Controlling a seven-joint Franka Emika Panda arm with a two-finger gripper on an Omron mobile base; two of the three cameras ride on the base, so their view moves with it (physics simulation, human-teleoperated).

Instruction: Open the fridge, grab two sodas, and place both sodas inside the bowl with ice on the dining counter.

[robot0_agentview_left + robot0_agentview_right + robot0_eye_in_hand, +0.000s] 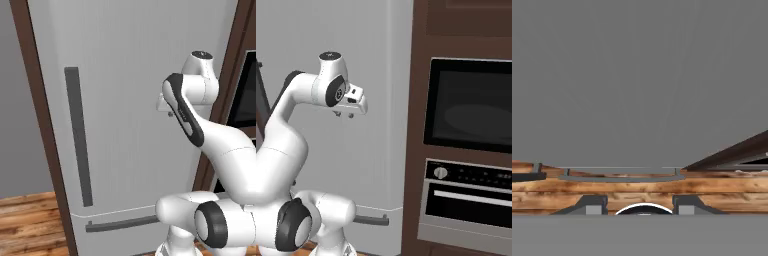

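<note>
The fridge (130, 90) is standing shut, filling the far wall ahead of the arm, framed by dark brown trim. Its bar handle (78, 136) is running vertically, long axis up and down, on the left part of the door. Below the door seam, the drawer handle (120, 223) is lying horizontally, long axis left to right. In the right base view the fridge (356, 60) is sitting just left of a brown cabinet (421, 150) holding an oven (476, 200) under a dark glass panel.

The arm is rising from the base, bending at the elbow and reaching up, with the wrist folding so the gripper (343, 115) is pointing down, near the door's right part and well apart from the bar handle. Its jaws are standing wide open, pinching nothing. The hand view is looking down the door at the drawer handle (622, 175) and the wooden floor (637, 192).
</note>
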